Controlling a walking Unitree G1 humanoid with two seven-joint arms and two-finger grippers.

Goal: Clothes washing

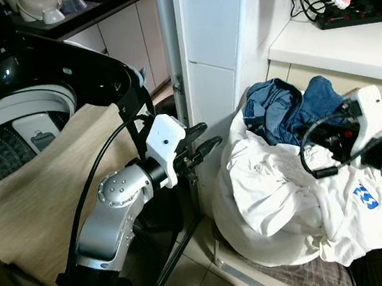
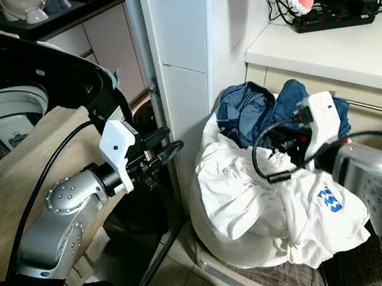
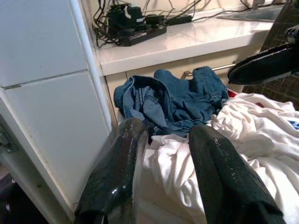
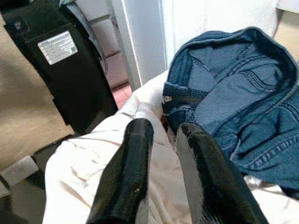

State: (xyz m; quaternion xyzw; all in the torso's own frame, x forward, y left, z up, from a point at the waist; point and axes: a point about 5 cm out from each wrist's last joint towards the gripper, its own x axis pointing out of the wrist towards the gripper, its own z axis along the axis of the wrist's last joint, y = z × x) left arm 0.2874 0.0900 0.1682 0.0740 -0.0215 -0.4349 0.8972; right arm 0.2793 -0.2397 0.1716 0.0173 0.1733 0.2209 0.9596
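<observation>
**Denim and white cotton heaped beside the washer — both grippers poised to pick**

Black-rimmed and open at the top, the washing machine (image 1: pixel 61 68) is the landmark, with a beige cloth (image 1: pixel 34 185) draped over its near edge. To its right, past a white tiled pillar (image 1: pixel 211 55), sits the laundry pile: a large white garment (image 1: pixel 276 202) slumped across the front, and blue jeans (image 1: pixel 282 110) bunched at the back, against the counter front.

The left gripper (image 1: pixel 201 138) hangs between washer and pile, fingers (image 3: pixel 117 177) parted with nothing between them, aimed at the heap. The right gripper (image 4: pixel 161 172) hovers over the far side of the pile from the washer, its fingers slightly apart and empty, tips above the seam where white cloth meets denim.

My judgement: the step in hand is the first grab. It would go best by closing on a thick fold — the jeans' waistband (image 4: pixel 187 100) looks firmest — rather than pinching thin cotton that drags its neighbours.

The jeans are too crumpled to give a clear long axis; the waistband opening faces up and towards the washer.
</observation>
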